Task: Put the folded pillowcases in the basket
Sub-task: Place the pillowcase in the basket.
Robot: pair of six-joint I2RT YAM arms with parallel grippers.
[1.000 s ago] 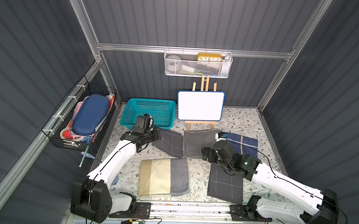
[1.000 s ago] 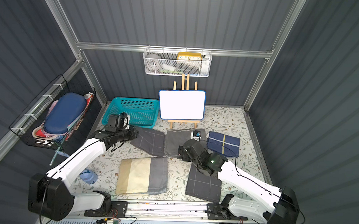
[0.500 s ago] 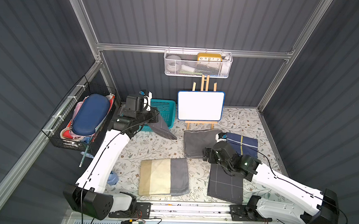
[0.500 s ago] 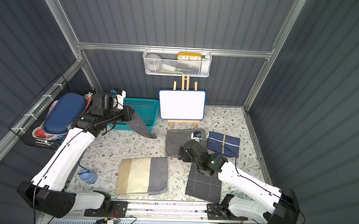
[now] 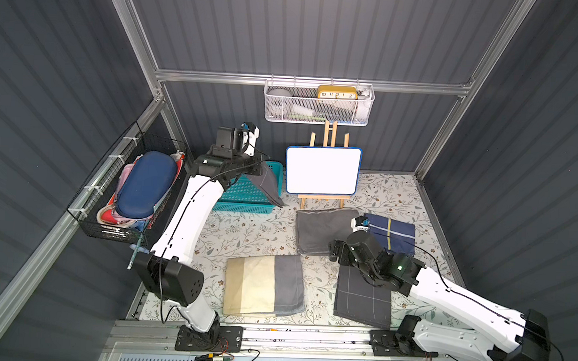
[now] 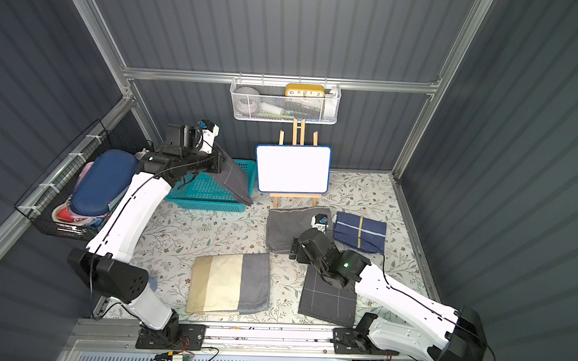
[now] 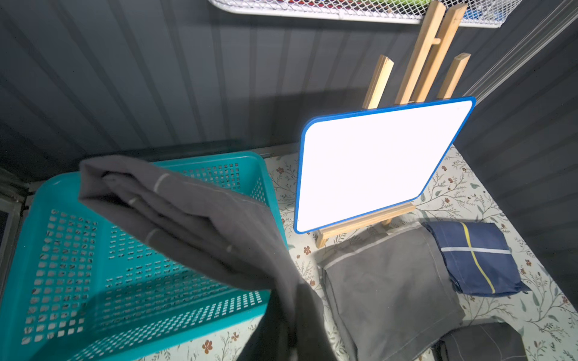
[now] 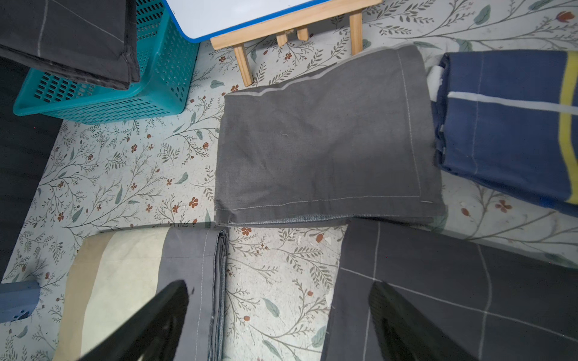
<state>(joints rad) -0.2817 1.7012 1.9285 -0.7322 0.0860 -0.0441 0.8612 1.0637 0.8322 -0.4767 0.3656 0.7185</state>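
Observation:
The teal basket (image 5: 245, 208) (image 6: 208, 206) stands at the back left of the floral table; it also shows in the wrist views (image 7: 62, 250) (image 8: 109, 107). My left gripper (image 5: 258, 162) (image 6: 219, 161) is raised above the basket's right end, shut on the folded pillowcase (image 5: 269, 185) (image 6: 235, 180), a dark grey cloth with thin pale lines. The pillowcase (image 7: 203, 225) (image 8: 68, 40) hangs tilted over the basket. My right gripper (image 8: 278, 284) (image 5: 336, 252) hovers open and empty over the table's middle.
A whiteboard on a wooden easel (image 5: 322, 171) stands right of the basket. Other folded cloths lie on the table: plain grey (image 5: 322, 230), navy striped (image 5: 392, 232), beige and grey (image 5: 261, 285), dark checked (image 5: 362, 300). A black wire basket (image 5: 134, 193) and white mesh rack (image 5: 319, 103) hang on the walls.
My left arm has lifted the dark grey pillowcase off the table and carried it back and up, over the teal basket. The right arm has stayed put.

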